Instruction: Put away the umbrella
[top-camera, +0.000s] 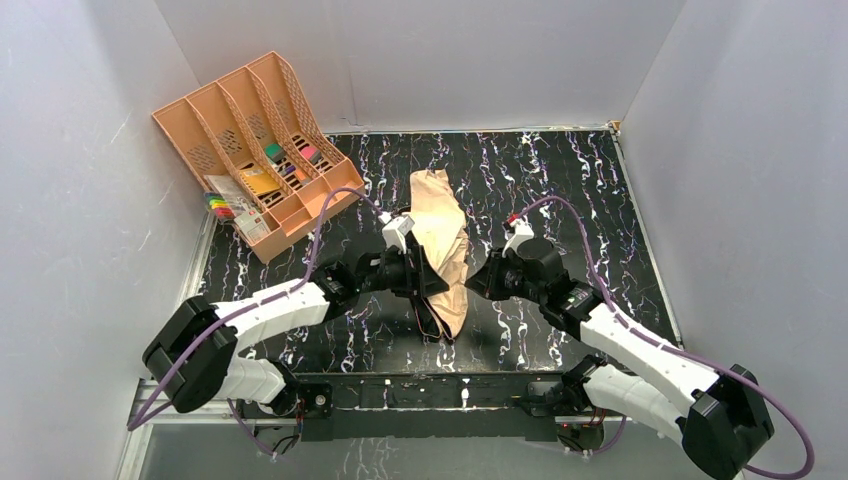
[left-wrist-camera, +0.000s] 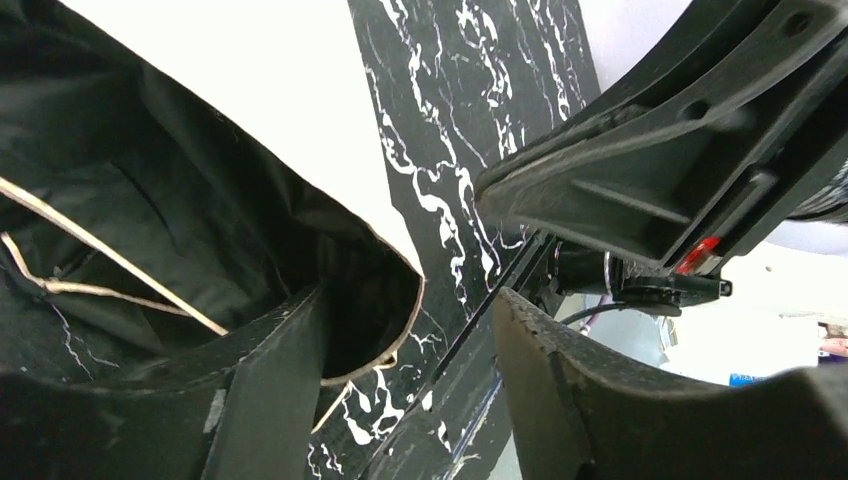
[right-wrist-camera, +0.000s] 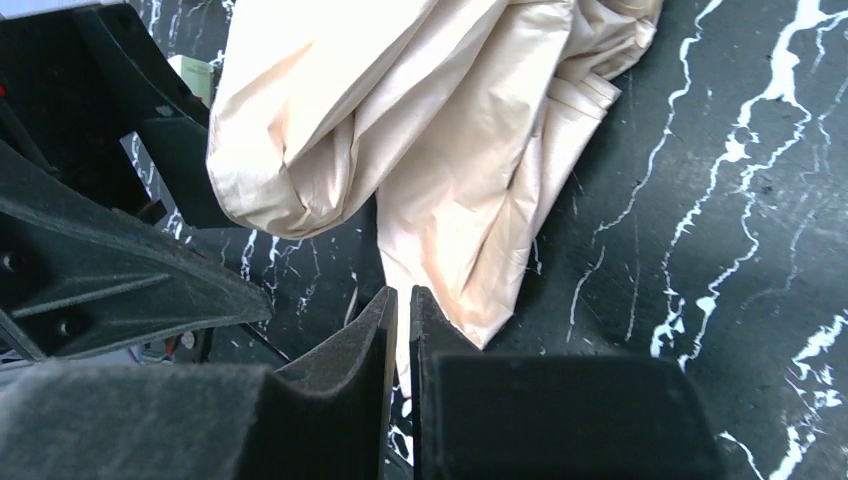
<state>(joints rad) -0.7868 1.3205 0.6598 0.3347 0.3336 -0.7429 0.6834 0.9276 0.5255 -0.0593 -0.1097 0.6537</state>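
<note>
The umbrella (top-camera: 445, 245) lies as a long loose bundle of pale tan fabric down the middle of the black marbled table (top-camera: 590, 190). My left gripper (top-camera: 422, 275) sits at its left side, near the lower end. In the left wrist view it (left-wrist-camera: 410, 300) stands open, with the umbrella's black lining and tan hem (left-wrist-camera: 405, 325) just beside its left finger (left-wrist-camera: 270, 400). My right gripper (top-camera: 480, 280) is at the umbrella's right side. Its jaws (right-wrist-camera: 400, 292) stand a narrow slit apart, and the tan fabric (right-wrist-camera: 430, 120) shows through that slit, beyond the fingertips.
A peach-orange divided file tray (top-camera: 200, 92) holding small coloured items stands at the back left corner. White walls close in the table on three sides. The two grippers face each other closely across the umbrella; the right gripper's body (left-wrist-camera: 650, 170) shows in the upper right of the left wrist view.
</note>
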